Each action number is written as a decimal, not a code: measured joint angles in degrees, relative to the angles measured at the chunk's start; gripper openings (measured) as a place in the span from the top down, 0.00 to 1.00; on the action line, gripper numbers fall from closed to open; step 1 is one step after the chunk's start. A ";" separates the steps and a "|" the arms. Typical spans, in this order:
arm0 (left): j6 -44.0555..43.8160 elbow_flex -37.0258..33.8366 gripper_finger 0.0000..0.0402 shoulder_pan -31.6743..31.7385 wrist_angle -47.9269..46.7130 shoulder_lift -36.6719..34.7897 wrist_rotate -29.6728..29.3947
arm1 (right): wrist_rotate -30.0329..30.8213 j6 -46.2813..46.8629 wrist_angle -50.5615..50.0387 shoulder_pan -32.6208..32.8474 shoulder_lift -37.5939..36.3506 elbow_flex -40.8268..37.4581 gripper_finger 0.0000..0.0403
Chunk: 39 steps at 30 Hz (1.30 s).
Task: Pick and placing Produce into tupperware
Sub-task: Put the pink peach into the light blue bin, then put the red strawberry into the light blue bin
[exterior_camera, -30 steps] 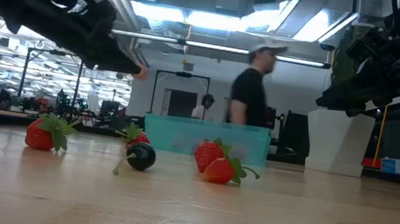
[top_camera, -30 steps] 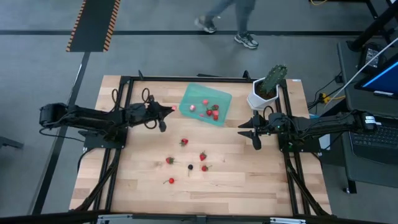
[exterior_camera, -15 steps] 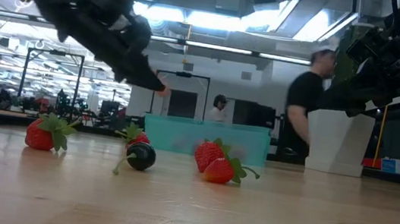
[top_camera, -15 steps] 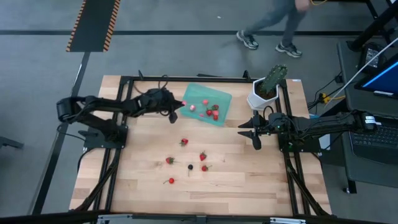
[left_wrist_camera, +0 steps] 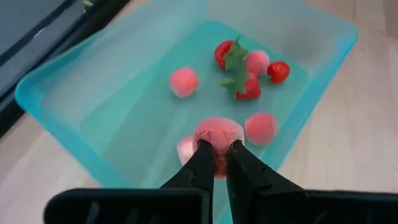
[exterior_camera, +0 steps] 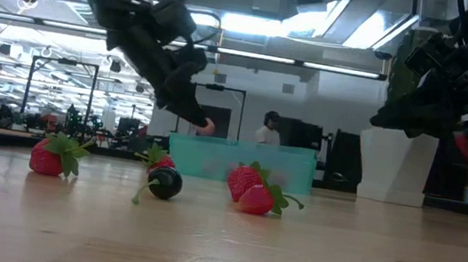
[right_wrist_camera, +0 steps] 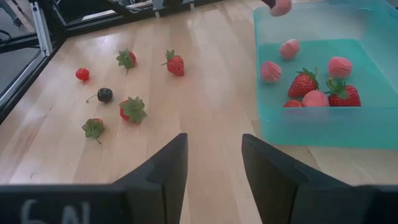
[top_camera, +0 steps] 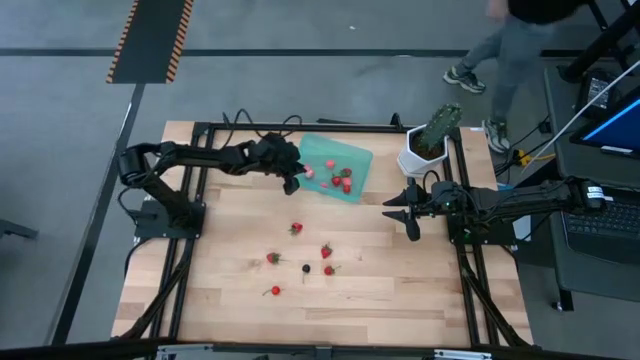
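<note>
The teal tupperware [top_camera: 318,150] lies at the table's far middle and holds several red and pale pink pieces of produce [left_wrist_camera: 249,84]. My left gripper [top_camera: 292,183] hangs over the tupperware's left end, shut on a pale pink berry [left_wrist_camera: 217,132]. More strawberries [top_camera: 326,250], a dark berry [top_camera: 306,268] and a small red one [top_camera: 275,291] lie loose on the wood in the table's middle. My right gripper [top_camera: 405,212] stands open to the right of the tupperware, over bare wood, with nothing between its fingers. My left gripper pinches the pale pink berry's near side [left_wrist_camera: 217,146] between its two fingertips [left_wrist_camera: 202,158]. The fingers slant down from the table's left side. The berry [exterior_camera: 207,127] hangs clear above the tupperware's left end [left_wrist_camera: 124,124].
A green cactus-like plant in a white pot [top_camera: 425,150] stands at the far right, just behind my right gripper. Black frame rails [top_camera: 190,250] run along the table's left, right and far sides. A person [top_camera: 510,45] walks on the floor beyond the far edge.
My left gripper has swung toward the table's right, from over the wood just left of the tupperware to the tupperware's left end, tipping its fingers downward and staying shut on the pink berry. A person has walked rightward behind the table.
</note>
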 joint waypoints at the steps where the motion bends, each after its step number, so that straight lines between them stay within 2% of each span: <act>1: 0.42 0.90 0.97 0.00 -0.36 0.68 0.04 | 0.00 0.00 -0.03 0.00 0.00 0.00 0.62; 10: 2.71 7.80 0.97 -0.02 -11.93 4.51 0.04 | 0.00 0.02 -0.22 -0.01 0.00 0.00 0.62; 23: 2.82 8.19 0.97 1.89 -18.59 4.36 -0.35 | 0.00 0.22 -0.50 -0.01 0.00 0.00 0.62; 31: 2.85 8.19 0.83 1.36 -18.21 4.36 0.72 | 0.00 0.24 -0.50 0.01 0.00 0.00 0.62; 39: 2.83 8.16 0.77 0.85 -14.74 4.36 0.76 | 0.00 0.24 -0.52 0.00 0.00 0.00 0.62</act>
